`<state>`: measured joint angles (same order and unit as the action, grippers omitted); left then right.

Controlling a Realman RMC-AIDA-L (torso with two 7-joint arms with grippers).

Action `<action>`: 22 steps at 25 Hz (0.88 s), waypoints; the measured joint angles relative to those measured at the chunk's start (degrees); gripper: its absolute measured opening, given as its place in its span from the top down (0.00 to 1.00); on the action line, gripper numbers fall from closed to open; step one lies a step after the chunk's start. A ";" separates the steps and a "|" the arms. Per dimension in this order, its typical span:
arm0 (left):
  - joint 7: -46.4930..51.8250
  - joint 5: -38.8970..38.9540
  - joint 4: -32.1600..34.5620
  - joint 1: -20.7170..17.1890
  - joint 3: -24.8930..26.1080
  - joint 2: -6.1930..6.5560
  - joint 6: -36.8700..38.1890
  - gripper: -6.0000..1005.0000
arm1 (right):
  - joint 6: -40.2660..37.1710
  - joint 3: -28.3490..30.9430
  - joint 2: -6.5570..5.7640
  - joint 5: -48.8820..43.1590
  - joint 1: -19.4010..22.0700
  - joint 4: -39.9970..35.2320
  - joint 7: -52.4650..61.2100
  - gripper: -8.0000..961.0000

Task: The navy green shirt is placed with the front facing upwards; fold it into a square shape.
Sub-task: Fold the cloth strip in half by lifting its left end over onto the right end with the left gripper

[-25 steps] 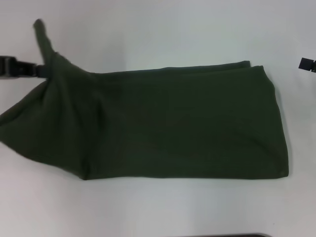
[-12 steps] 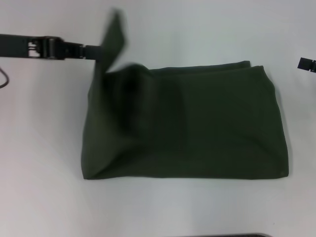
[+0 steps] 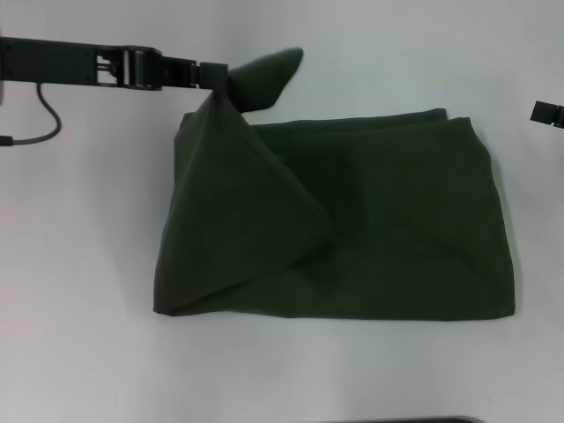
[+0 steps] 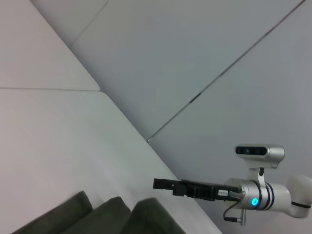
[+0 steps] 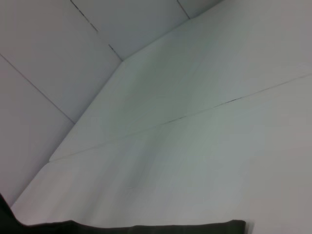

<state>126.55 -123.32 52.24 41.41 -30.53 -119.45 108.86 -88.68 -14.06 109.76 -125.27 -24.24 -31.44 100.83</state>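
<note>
With your left gripper pinching the shirt corner, carry it a little further right, over the shirt's middle, and lower it before releasing; right gripper parked, fingers unclear.

right end effector: cut off at edge | fingers unseen

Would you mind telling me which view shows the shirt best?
The head view: the whole shirt lies on the table, one corner held up by the left pincer. The left wrist view shows folds and the right arm; the right wrist view shows one edge.
</note>
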 joint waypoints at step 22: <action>-0.38 0.03 -0.48 0.46 -4.90 -3.22 -2.96 0.99 | 0.54 -1.32 0.43 -0.33 0.78 -0.39 0.02 0.05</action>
<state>126.17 -123.30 51.76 41.87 -35.43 -122.67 105.90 -88.14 -15.39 110.19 -125.60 -23.46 -31.82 100.85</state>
